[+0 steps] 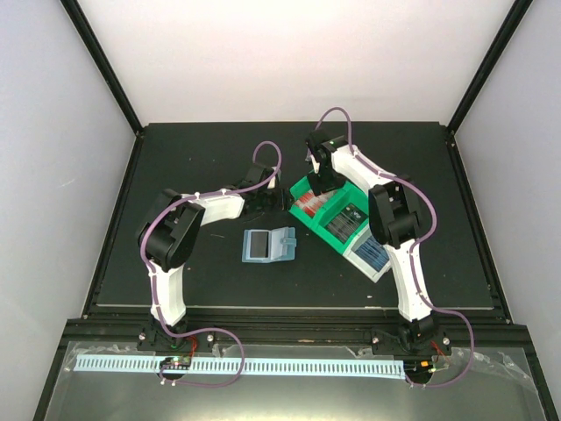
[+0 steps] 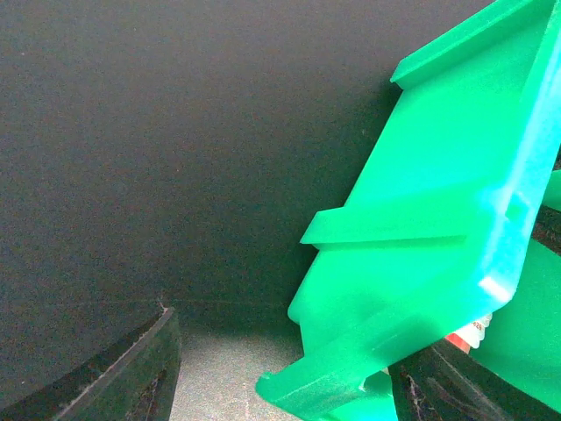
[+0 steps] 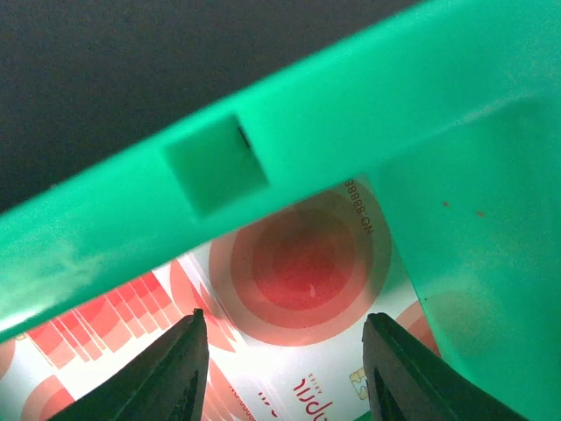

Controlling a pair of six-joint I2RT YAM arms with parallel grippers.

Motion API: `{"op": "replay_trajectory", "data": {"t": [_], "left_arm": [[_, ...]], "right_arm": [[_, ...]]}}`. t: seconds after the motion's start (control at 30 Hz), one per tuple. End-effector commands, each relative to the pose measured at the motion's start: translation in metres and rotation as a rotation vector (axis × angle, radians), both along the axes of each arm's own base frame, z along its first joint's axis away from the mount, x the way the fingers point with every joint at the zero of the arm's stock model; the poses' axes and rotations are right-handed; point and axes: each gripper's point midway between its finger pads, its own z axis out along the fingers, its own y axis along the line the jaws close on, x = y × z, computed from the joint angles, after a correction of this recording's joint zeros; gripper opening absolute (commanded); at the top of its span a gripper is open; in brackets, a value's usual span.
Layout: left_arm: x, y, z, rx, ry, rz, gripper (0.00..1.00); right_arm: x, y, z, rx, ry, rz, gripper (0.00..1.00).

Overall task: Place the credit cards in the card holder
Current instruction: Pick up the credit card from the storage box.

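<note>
One card holder lies open on the table, just left of the green bins. The left gripper has its jaws apart astride one bin's corner. The right gripper, jaws also apart, hovers over red-and-white credit cards inside.

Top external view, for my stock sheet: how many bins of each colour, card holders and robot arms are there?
Green bins: 2
White bin: 1
Card holder: 1
Robot arms: 2
Total: 6
Cards in the bins overlap too much to count.
</note>
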Motion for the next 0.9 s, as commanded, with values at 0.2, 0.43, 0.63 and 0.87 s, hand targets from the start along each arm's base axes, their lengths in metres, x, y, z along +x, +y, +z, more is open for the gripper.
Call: {"op": "replay_trajectory", "data": {"t": [0.2,0.43,0.63,0.87], "left_arm": [[-0.030,0.029,-0.051,0.140,0.166,0.024,0.65],[-0.030,0.030,-0.052,0.146,0.169,0.029,0.65],[-0.030,0.030,-0.053,0.148,0.175,0.031,0.65],[-0.030,0.030,-0.052,0.149,0.173,0.032,0.65]], "right_arm": [[0.021,-0.042,-0.018,-0.129,-0.033,-0.072,0.51],[0.026,-0.049,-0.013,-0.163,-0.067,-0.097,0.43],[0.033,-0.046,0.000,-0.177,-0.131,-0.067,0.41],[0.027,-0.014,0.005,-0.128,-0.162,0.103,0.49]]}}
